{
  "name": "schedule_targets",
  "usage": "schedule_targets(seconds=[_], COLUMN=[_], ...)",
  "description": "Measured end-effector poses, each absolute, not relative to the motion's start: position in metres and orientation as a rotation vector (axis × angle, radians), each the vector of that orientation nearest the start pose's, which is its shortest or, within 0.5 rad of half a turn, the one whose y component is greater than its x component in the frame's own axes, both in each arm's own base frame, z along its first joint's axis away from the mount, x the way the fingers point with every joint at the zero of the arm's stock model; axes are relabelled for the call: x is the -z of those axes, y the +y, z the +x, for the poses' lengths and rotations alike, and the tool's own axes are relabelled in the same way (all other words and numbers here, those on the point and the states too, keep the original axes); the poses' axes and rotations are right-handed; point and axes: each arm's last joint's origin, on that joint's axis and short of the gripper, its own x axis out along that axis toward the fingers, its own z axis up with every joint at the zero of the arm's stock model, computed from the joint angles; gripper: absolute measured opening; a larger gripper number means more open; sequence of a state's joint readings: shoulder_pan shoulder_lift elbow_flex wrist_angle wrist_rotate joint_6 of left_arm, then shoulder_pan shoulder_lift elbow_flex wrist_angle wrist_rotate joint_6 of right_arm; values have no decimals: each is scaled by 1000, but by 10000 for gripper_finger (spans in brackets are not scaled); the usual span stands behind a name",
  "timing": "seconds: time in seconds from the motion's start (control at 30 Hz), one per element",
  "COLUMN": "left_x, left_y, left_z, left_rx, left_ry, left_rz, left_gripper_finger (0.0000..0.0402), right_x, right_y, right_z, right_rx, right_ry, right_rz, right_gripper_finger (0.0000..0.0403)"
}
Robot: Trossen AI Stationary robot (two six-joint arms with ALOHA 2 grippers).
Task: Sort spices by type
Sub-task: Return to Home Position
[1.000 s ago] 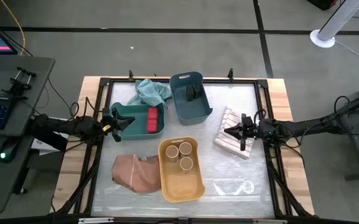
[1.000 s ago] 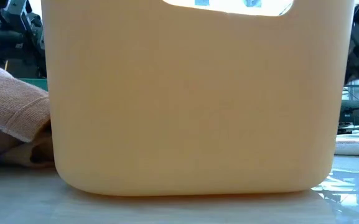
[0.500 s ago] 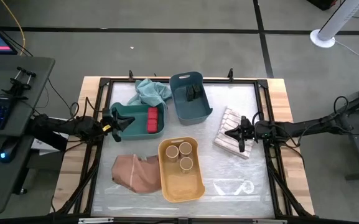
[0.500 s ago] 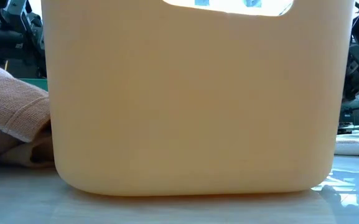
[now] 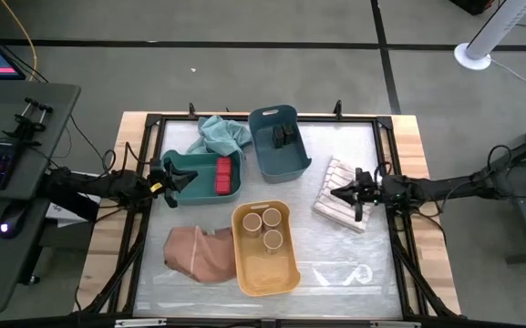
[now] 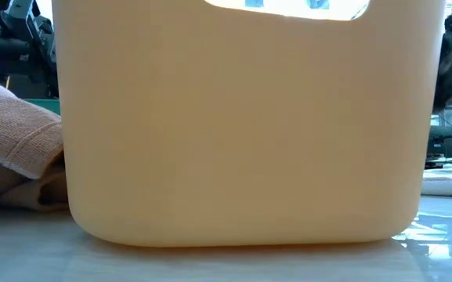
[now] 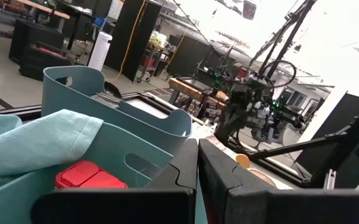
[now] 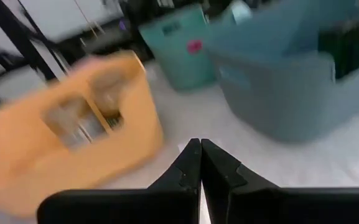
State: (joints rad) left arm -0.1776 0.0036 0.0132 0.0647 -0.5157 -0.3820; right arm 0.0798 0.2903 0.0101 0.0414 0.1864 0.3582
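My right end effector (image 5: 336,193) was closed, right of the orange bin (image 5: 241,260); my left end effector (image 5: 179,180) was closed, left of it.

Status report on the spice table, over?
Left gripper shut at green plastic bin's edge; right gripper shut over striped cloth. Red boxy spices in that bin, dark grey boxes in blue bin, tan round jars in orange bin. Nothing blocking.

Overhead camera, low camera close against orange bin (image 6: 241,125)

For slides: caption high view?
Sorted: red boxes in green bin, grey boxes in blue bin, tan jars in orange bin; left hand, right hand shut.
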Motion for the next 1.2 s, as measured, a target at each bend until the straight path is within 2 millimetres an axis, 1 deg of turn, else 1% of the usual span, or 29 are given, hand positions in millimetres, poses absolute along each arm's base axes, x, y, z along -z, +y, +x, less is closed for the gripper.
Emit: schedule_targets(seconds=[0.23,0.37,0.7,1.2], left_x=[-174,-174,-174,-172], left_y=[-2,-2,-3,-3], left_z=[94,94,94,95], left_rx=[-321,-322,-313,-317], left_ry=[-134,-135,-133,-118], left_rz=[-403,-404,-404,-398], left_gripper_finger=[1,1,1,1], right_x=[-171,-180,-175,-174], right_y=[2,1,2,3], right_z=[97,96,96,96], right_rx=[99,90,94,85], right_ry=[-67,-160,-112,-103], right_rz=[364,375,369,369], right_gripper_finger=[0,0,1,1])
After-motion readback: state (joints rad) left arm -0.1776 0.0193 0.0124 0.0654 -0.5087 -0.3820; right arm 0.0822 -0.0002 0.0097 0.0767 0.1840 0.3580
